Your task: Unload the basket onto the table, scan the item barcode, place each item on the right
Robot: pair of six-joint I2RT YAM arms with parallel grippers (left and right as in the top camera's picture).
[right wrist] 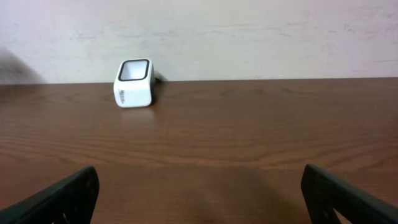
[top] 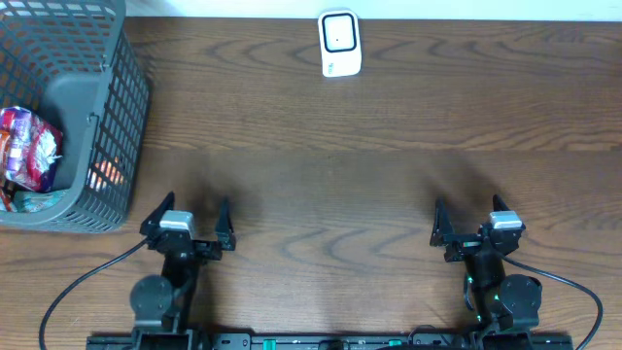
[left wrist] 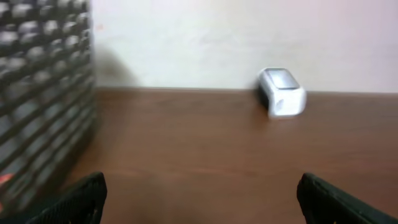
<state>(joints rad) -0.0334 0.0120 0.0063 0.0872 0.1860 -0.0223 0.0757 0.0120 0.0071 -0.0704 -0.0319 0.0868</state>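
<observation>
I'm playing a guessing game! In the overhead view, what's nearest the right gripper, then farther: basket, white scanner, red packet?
1. white scanner, at the far edge, slightly right of centre.
2. basket, far left corner.
3. red packet, inside the basket, farthest left.

The table (top: 389, 126) is smooth wood grain; the scanner (top: 340, 44) glossy white plastic; the basket (top: 126, 107) matt grey plastic

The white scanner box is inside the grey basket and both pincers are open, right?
No. The overhead view shows the small white scanner box on the brown wooden table, outside the grey mesh basket. The left pincer and right pincer are open.
</observation>
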